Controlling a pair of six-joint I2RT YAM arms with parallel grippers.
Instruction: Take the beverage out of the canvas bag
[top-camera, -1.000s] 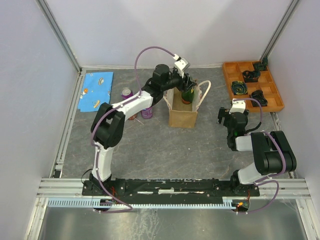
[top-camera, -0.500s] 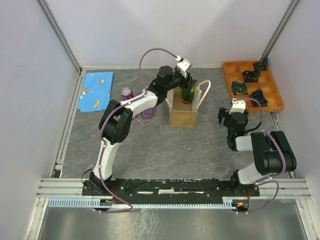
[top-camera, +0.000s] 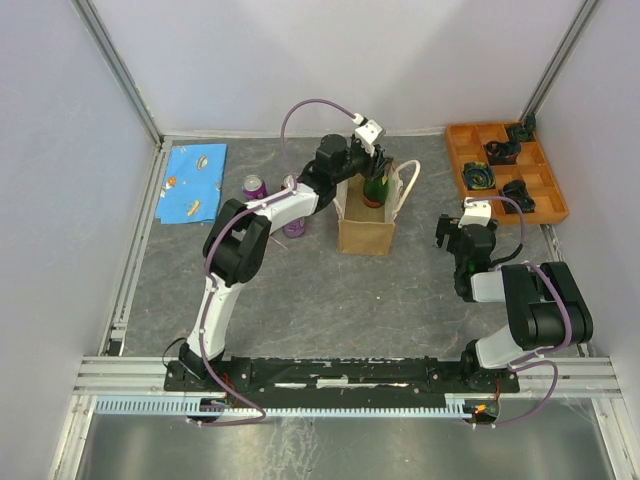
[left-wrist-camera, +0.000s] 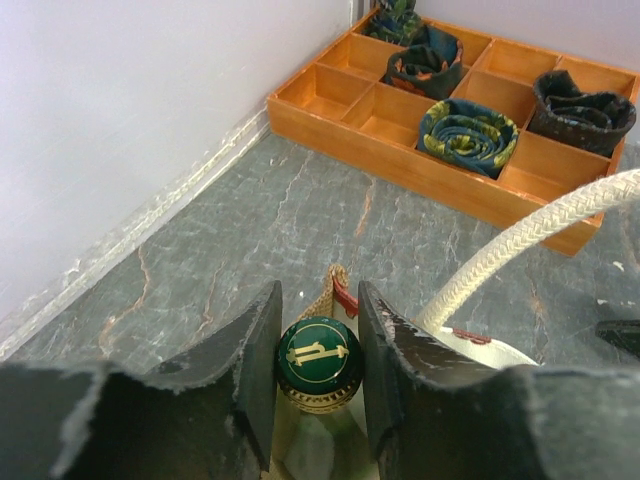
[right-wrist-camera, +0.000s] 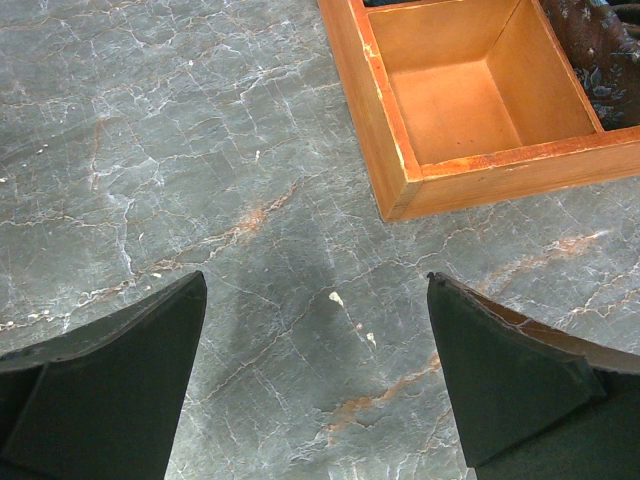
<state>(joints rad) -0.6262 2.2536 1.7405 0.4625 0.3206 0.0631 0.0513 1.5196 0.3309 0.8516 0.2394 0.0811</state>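
The tan canvas bag (top-camera: 365, 235) stands upright in the middle of the table with white rope handles (left-wrist-camera: 530, 235). A green glass bottle (top-camera: 375, 190) with a green and gold cap (left-wrist-camera: 318, 362) stands inside it, its neck above the bag rim (left-wrist-camera: 340, 285). My left gripper (top-camera: 375, 168) reaches over the bag from the left, and its jaws (left-wrist-camera: 318, 350) are closed against both sides of the bottle cap. My right gripper (top-camera: 466, 235) is open and empty, low over the bare table right of the bag (right-wrist-camera: 315, 300).
An orange compartment tray (top-camera: 505, 170) with rolled dark items sits at the back right; its corner shows in the right wrist view (right-wrist-camera: 400, 190). A purple can (top-camera: 254, 187) and a blue cloth (top-camera: 192, 180) lie at the back left. Another purple can (top-camera: 293, 228) stands under my left arm.
My left arm's elbow has swung to the right and its cable has shifted right, while the gripper stays at the bottle top. The bottle, the bag and the right arm have not moved.
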